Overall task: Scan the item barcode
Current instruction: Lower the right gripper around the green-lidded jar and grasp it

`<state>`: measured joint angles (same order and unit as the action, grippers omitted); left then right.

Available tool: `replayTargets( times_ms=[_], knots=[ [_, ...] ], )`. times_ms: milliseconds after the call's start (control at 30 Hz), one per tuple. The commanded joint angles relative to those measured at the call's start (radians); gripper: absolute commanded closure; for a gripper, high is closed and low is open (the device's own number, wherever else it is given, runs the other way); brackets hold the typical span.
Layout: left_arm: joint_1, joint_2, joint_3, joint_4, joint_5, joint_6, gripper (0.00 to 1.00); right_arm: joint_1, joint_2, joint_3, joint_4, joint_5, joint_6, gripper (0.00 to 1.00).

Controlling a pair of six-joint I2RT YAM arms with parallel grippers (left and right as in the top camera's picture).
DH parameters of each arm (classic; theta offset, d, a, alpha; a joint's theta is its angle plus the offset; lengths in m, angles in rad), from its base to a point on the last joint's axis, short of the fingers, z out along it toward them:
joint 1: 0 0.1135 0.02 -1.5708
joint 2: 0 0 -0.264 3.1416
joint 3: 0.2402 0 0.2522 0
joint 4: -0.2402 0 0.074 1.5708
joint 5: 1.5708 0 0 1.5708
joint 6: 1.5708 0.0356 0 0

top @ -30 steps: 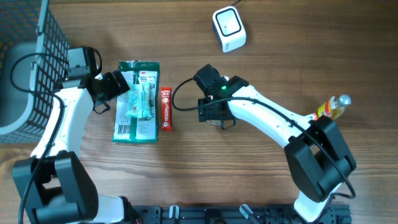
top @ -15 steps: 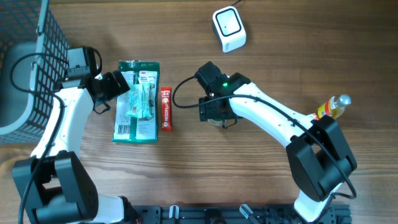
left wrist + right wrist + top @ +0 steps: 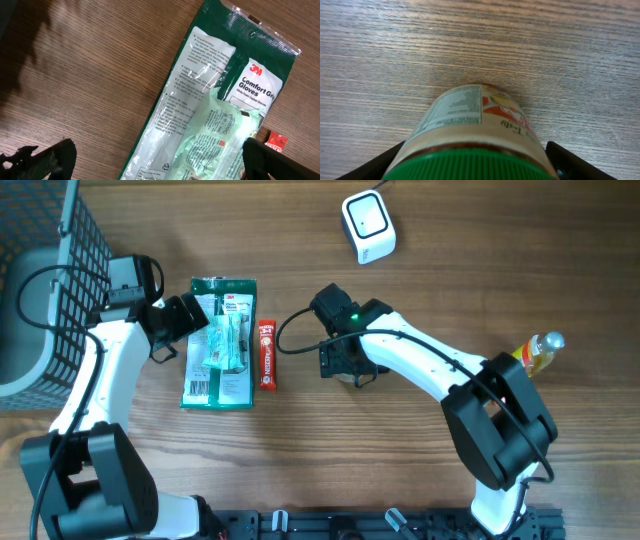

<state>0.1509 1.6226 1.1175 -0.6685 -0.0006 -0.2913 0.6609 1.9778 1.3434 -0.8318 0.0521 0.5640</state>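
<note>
Jar [image 3: 475,125]: upright, lid up, directly between jaws of right gripper [image 3: 475,161]; clamped or merely straddling, cannot tell. Left gripper [image 3: 160,160] farther off, released.

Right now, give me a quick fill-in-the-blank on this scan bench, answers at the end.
Between the fingers of the right tool, the label-wrapped jar has a ___ lid.
The green plastic glove packet carries the brand ___.
The left tool above it stands ___.
The slim carton beside the packet is ___.
Missing: green, 3M, open, red.
</note>
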Motion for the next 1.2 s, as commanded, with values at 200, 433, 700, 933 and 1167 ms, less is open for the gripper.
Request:
replayTargets(
  times_ms=[200, 433, 700, 933, 1167],
  knots=[
    [0.004, -0.021, 0.009, 0.003, 0.008, -0.005, 0.0, -0.003, 0.019, 0.02, 0.002, -0.008, 0.011, 0.2],
    [0.004, -0.021, 0.009, 0.003, 0.008, -0.005, 0.0, -0.003, -0.004, 0.032, 0.001, -0.005, 0.011, 0.2],
    [0.004, -0.021, 0.009, 0.003, 0.008, -0.005, 0.0, -0.003, -0.005, 0.032, 0.001, -0.001, -0.013, 0.3],
    [0.004, -0.021, 0.009, 0.003, 0.008, -0.005, 0.0, -0.008, -0.013, 0.032, 0.008, 0.011, -0.018, 0.21],
    [0.004, -0.021, 0.009, 0.003, 0.008, -0.005, 0.0, -0.008, -0.013, 0.032, 0.031, 0.024, -0.116, 0.22]
  ],
)
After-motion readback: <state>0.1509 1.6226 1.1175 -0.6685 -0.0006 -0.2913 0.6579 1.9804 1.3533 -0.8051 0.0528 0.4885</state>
